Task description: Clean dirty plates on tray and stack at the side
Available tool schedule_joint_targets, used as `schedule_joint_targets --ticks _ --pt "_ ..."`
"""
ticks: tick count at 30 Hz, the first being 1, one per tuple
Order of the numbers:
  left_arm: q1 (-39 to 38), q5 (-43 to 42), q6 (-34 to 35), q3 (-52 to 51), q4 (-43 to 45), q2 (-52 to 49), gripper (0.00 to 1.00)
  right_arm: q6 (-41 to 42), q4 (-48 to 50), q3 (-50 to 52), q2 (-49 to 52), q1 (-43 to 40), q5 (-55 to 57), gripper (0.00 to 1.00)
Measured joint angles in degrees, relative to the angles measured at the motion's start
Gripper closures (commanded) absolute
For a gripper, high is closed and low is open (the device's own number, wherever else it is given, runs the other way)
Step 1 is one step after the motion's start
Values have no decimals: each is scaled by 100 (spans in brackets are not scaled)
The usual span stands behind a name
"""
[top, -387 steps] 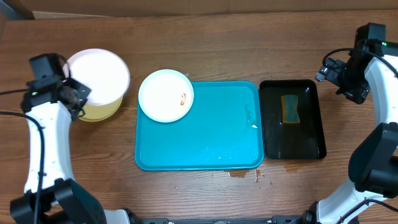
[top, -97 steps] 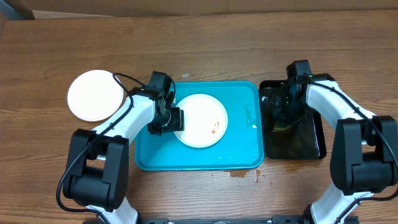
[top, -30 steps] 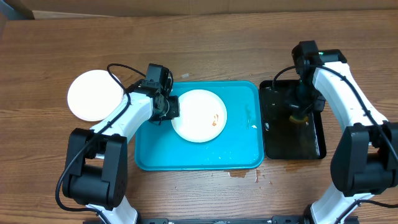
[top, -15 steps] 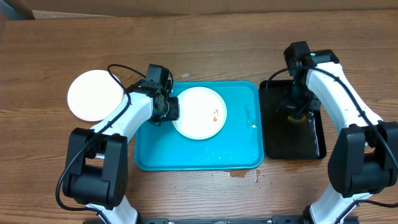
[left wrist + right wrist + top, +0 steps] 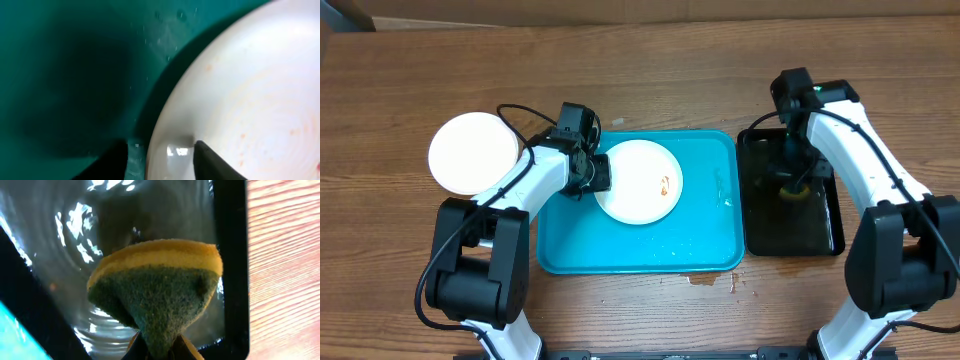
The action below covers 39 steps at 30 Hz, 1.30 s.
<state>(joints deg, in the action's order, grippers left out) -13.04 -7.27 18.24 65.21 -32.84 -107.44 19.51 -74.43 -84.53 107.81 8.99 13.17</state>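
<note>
Left wrist view cropped the left gripper [image 5: 160, 152], jaws apart astride the rim of the smeared round white plate [image 5: 250, 100]; the right gripper [image 5: 157, 351], barely visible, pinched a yellow-green foam sponge [image 5: 155, 290].

Overhead top-down; wrist cameras close on tray [image 5: 60, 75], sponge [image 5: 155, 300].

Glossy wet plastic tray [image 5: 700, 230]; rough sponge [image 5: 155, 295]; wood-grain table [image 5: 640, 80].

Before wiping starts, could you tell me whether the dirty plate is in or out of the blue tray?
In: the plate lies on the tray, within its rim, smears up.
</note>
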Motion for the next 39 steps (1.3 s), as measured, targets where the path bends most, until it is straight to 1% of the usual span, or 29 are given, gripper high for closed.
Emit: schedule_joint_targets --ticks 2,3,4,6,13,14,15,16,17,18,19,20,21,22,23,29,35,37,39 --pt "2 2 22 0 101 -17 82 -42 -4 0 0 50 -63 96" --pt "2 0 26 0 122 -31 90 -44 17 0 0 66 -98 96" --pt "0 2 -2 0 118 -42 93 -50 35 0 0 76 -109 96" --pt "2 -13 -4 2 105 -50 96 -50 20 0 0 81 -101 96" --pt "2 -94 -17 46 -83 -46 96 -282 -46 0 0 79 170 96" --pt "2 -109 -17 48 -101 -46 93 -334 -50 0 0 81 192 96" --pt "2 -125 -17 52 -127 -46 81 -404 -52 0 0 81 214 96" --pt "2 -138 -24 52 -164 -48 61 -444 -46 0 0 81 227 96" --pt "0 -144 -28 52 -219 -48 56 -503 -17 0 0 83 232 96" --pt "0 -179 -13 52 -256 -50 55 -542 22 0 0 87 236 96" --pt "0 -190 0 55 -234 -46 55 -575 66 0 0 92 238 96" --pt "0 -199 2 55 -223 -44 60 -601 98 0 0 94 238 96" --pt "0 -197 2 57 -181 -44 73 -619 151 0 0 105 236 96" --pt "2 -195 26 57 -125 -44 91 -629 214 0 0 122 240 96" --pt "2 -197 42 57 -85 -50 96 -638 289 0 0 160 232 96" --pt "7 -232 20 55 -31 -68 96 -669 841 0 0 501 -140 96" --pt "7 -245 20 55 -31 -70 95 -605 1598 0 0 1257 -938 96" --pt "7 -243 20 55 -31 -68 95 -562 1847 0 0 1537 -1040 96" --pt "7 -243 20 52 -33 -70 92 -509 2048 0 0 1818 -1056 96"
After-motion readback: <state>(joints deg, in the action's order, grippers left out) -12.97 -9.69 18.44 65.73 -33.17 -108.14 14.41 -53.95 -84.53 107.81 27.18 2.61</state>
